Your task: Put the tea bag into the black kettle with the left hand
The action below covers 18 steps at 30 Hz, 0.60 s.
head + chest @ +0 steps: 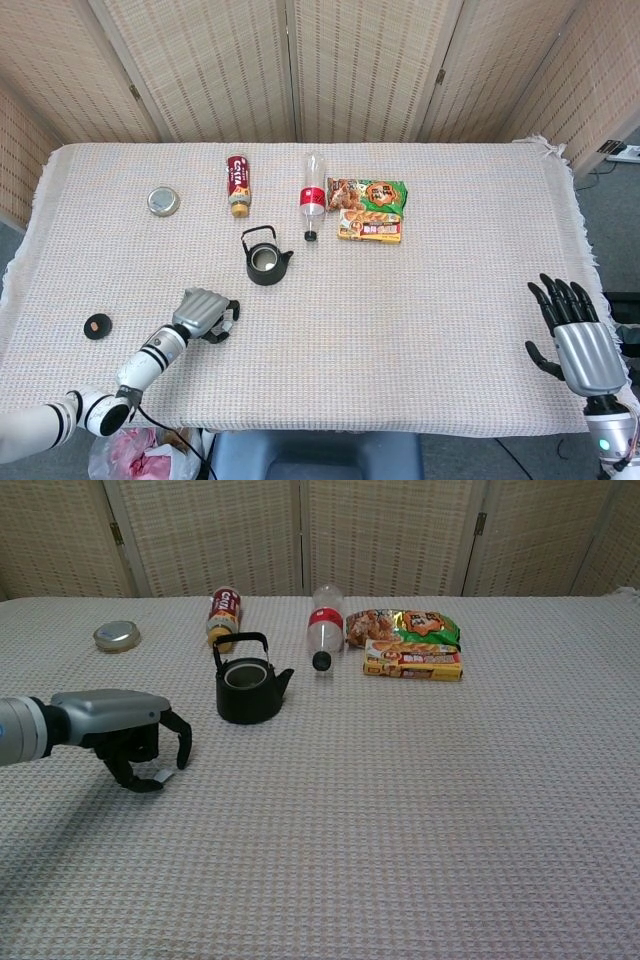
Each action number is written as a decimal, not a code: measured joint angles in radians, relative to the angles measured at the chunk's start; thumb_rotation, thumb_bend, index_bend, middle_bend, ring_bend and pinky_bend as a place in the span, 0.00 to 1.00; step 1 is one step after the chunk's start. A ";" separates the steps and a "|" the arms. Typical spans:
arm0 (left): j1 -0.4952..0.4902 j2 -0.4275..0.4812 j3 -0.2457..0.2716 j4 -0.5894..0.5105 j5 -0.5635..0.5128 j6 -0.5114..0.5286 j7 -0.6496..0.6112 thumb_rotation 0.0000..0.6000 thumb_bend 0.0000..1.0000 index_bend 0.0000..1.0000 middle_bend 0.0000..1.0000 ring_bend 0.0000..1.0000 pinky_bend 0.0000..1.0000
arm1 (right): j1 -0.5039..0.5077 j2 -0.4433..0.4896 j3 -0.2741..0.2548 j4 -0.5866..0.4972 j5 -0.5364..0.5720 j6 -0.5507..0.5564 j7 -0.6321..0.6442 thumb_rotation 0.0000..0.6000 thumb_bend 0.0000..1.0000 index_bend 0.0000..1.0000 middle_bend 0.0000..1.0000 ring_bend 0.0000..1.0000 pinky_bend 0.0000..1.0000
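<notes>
The black kettle point(265, 258) point(247, 690) stands upright with no lid, left of the table's centre. My left hand point(205, 313) point(120, 725) is low over the cloth in front of the kettle and to its left. Its fingers are curled down around the small white tea bag point(164, 775), which shows at the fingertips against the thumb, right at the cloth. In the head view the hand hides most of the tea bag. My right hand point(575, 335) hovers at the table's right front edge with its fingers spread and nothing in it.
A small black lid point(97, 326) lies near the left front edge. At the back are a round metal lid point(163, 201) point(117, 634), a brown bottle point(238, 183) point(224, 613), a clear bottle point(313, 205) point(325, 635) lying down, and snack packs point(370, 208) point(410, 645).
</notes>
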State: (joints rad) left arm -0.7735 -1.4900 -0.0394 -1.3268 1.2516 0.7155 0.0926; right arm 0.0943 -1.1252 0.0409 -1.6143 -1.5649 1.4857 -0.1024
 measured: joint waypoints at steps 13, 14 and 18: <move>0.004 -0.009 0.006 0.032 0.033 0.001 -0.047 1.00 0.35 0.51 1.00 1.00 1.00 | 0.003 -0.003 0.002 -0.002 0.006 -0.005 -0.010 1.00 0.23 0.00 0.00 0.00 0.00; 0.004 -0.010 0.006 0.034 0.035 0.001 -0.050 1.00 0.35 0.51 1.00 1.00 1.00 | 0.003 -0.004 0.002 -0.002 0.006 -0.006 -0.011 1.00 0.23 0.00 0.00 0.00 0.00; 0.005 -0.013 0.008 0.043 0.047 0.000 -0.068 1.00 0.35 0.51 1.00 1.00 1.00 | 0.003 -0.006 0.003 -0.003 0.008 -0.007 -0.016 1.00 0.23 0.00 0.00 0.00 0.00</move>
State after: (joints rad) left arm -0.7685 -1.5032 -0.0319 -1.2835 1.2987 0.7156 0.0245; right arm 0.0977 -1.1311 0.0437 -1.6173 -1.5565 1.4785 -0.1188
